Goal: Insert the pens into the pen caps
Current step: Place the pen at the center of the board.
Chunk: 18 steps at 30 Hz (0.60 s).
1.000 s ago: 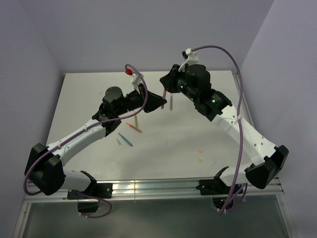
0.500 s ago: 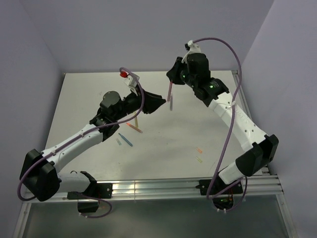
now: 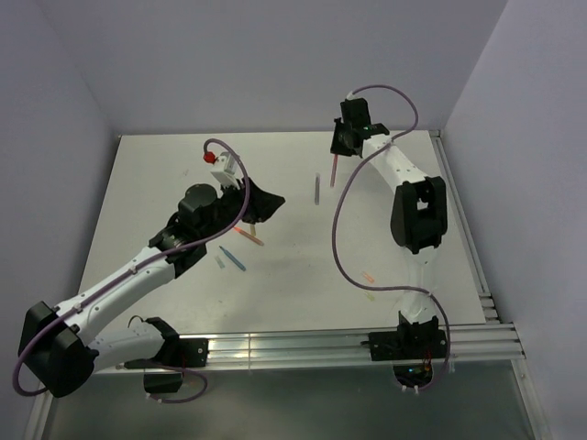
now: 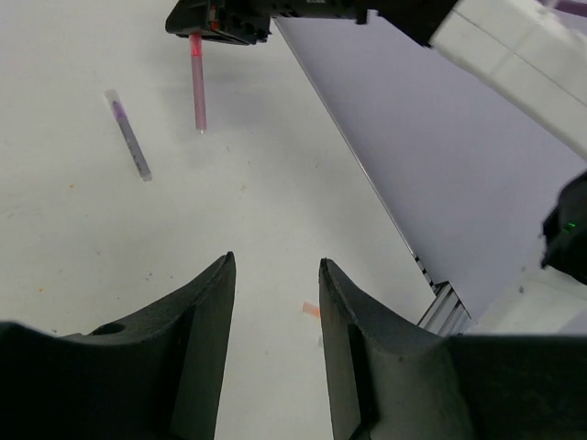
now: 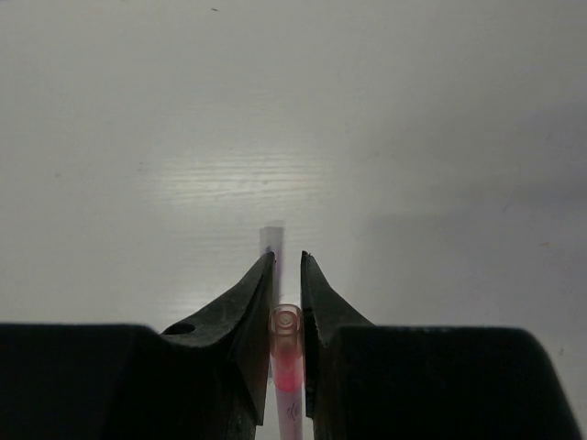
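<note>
No legible text, labels, brand marks, numbers or signs on any surface, in any of the three views

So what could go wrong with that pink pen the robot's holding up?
1. The right gripper pinches the pink-red pen near one end, so it may slip or tilt.
2. The left gripper is open and empty, and the orange cap lies far off on the table, so capping could miss.
3. The grey-purple pen lies close by and might get bumped.
</note>
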{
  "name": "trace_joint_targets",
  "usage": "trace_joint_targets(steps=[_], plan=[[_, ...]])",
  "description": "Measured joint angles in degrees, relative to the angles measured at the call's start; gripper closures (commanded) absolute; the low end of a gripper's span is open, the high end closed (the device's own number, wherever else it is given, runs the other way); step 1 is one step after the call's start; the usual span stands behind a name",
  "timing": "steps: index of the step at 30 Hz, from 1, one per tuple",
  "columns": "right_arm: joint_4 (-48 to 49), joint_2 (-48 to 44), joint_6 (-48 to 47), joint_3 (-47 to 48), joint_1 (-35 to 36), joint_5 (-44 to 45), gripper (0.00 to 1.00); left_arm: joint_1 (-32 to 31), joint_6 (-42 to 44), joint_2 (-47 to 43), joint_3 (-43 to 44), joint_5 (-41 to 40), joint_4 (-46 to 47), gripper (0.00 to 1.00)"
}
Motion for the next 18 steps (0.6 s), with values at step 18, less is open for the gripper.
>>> trace_joint_targets(steps=[18], plan=[[-6.6,13.7,-0.5,9.6,-1.2,0.3,0.92,0.0,-1.4,-3.2,-4.0,-1.1,-1.5,0.53]])
